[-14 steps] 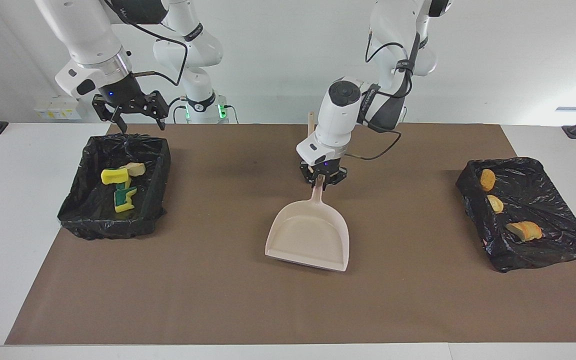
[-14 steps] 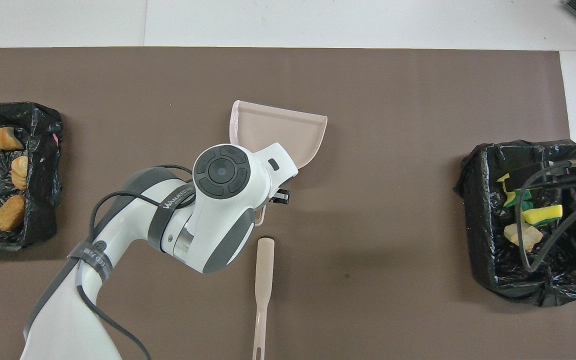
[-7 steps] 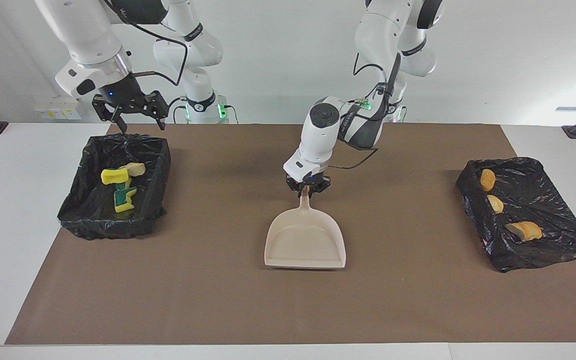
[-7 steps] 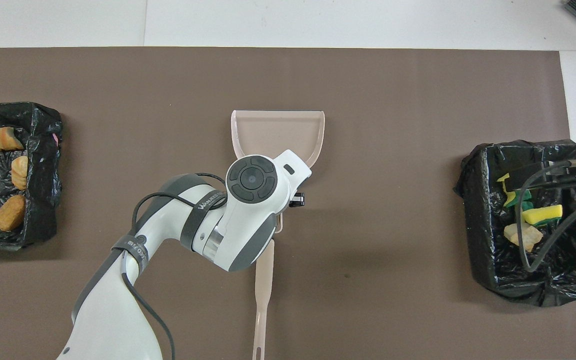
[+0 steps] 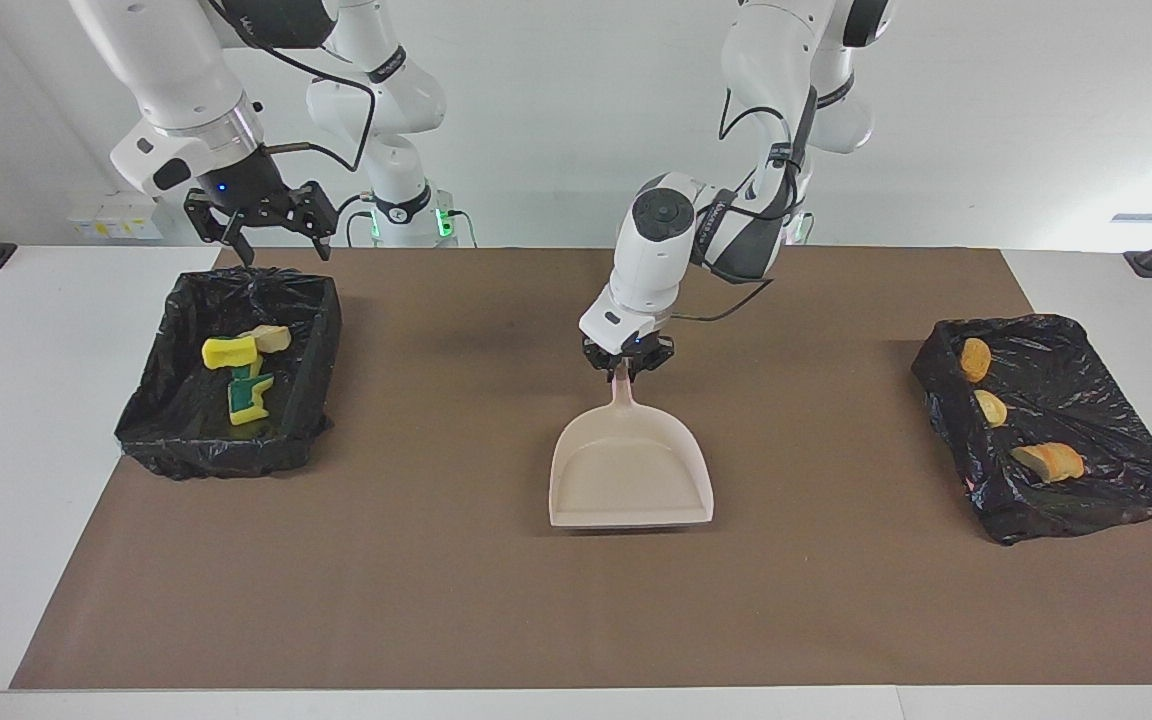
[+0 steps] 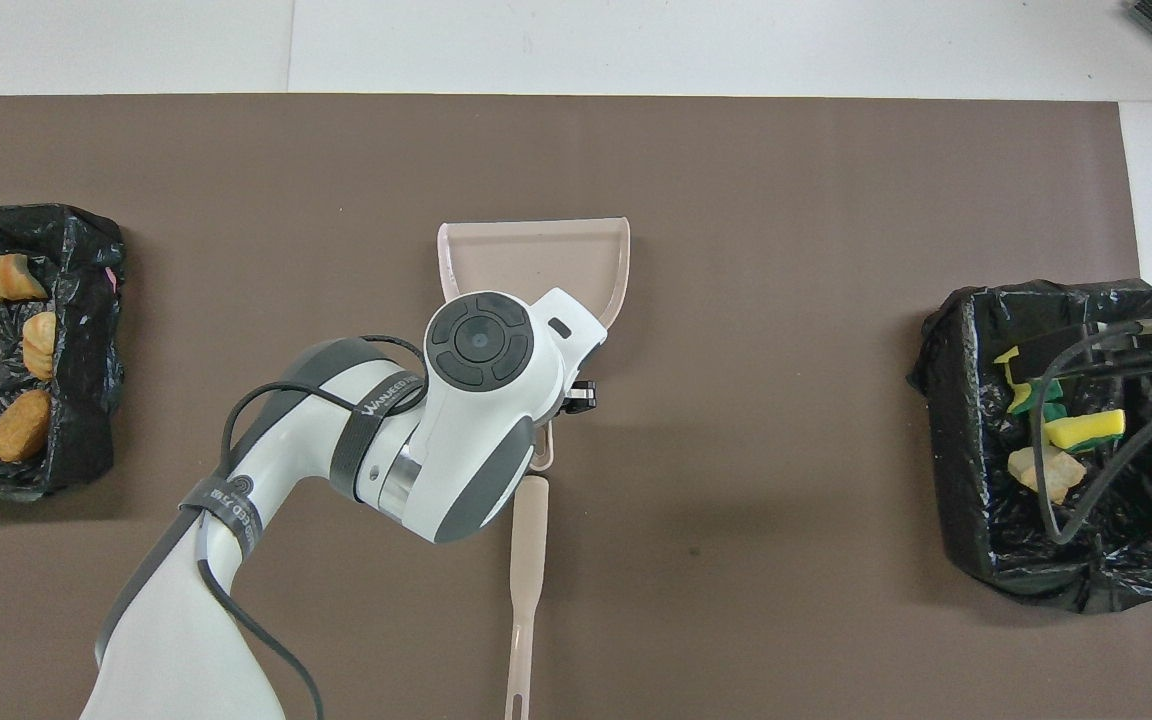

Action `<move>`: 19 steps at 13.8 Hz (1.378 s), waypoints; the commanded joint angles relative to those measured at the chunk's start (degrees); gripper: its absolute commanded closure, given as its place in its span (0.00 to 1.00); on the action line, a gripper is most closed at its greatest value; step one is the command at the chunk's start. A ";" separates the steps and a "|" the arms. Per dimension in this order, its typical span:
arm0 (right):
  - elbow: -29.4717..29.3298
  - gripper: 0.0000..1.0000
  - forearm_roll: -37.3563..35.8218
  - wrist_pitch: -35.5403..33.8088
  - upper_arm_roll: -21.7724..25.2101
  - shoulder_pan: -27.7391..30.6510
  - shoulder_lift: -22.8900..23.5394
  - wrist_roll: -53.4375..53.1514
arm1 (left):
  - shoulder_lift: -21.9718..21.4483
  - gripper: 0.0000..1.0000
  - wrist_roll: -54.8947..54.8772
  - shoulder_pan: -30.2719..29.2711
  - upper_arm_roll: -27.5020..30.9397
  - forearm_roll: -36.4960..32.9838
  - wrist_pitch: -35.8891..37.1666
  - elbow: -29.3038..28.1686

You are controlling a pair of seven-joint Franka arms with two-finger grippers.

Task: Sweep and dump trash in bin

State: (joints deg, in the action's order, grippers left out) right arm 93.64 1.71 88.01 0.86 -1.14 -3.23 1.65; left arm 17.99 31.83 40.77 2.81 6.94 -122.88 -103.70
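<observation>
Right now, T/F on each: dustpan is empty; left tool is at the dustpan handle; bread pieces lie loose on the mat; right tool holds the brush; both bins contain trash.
1. Dustpan is empty: true.
2. Left tool is at the dustpan handle: true.
3. Bread pieces lie loose on the mat: false, they sit in the bin at the left arm's end.
4. Right tool holds the brush: false, it hangs open over the other bin; the brush lies on the mat.
5. Both bins contain trash: true.

The left arm (image 6: 436, 440) hides the dustpan (image 6: 536, 260) handle; the brush (image 6: 526, 580) is cut off.
</observation>
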 commanded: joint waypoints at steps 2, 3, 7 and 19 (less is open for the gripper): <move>1.37 0.00 0.23 1.11 -0.16 0.35 -1.16 -0.24 | -0.67 0.00 -0.19 -0.77 0.00 1.23 -0.87 -0.54; 1.37 0.00 0.23 1.11 -0.16 0.35 -1.16 -0.24 | -0.67 0.00 -0.28 -0.69 0.09 1.14 -0.43 -0.54; 1.37 0.00 0.23 1.11 -0.16 0.35 -1.16 -0.16 | -3.66 0.00 -0.63 -4.01 1.41 0.62 1.58 0.50; 2.59 0.00 -1.53 2.42 -0.07 1.23 -0.81 0.02 | -14.73 0.00 -18.02 -25.90 1.41 -5.35 14.41 1.92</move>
State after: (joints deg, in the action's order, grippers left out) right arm 93.89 0.98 88.12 1.04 -0.95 -3.28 1.65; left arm 5.04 15.55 16.73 5.00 4.00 -110.44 -101.25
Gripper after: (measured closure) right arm 0.000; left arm 0.000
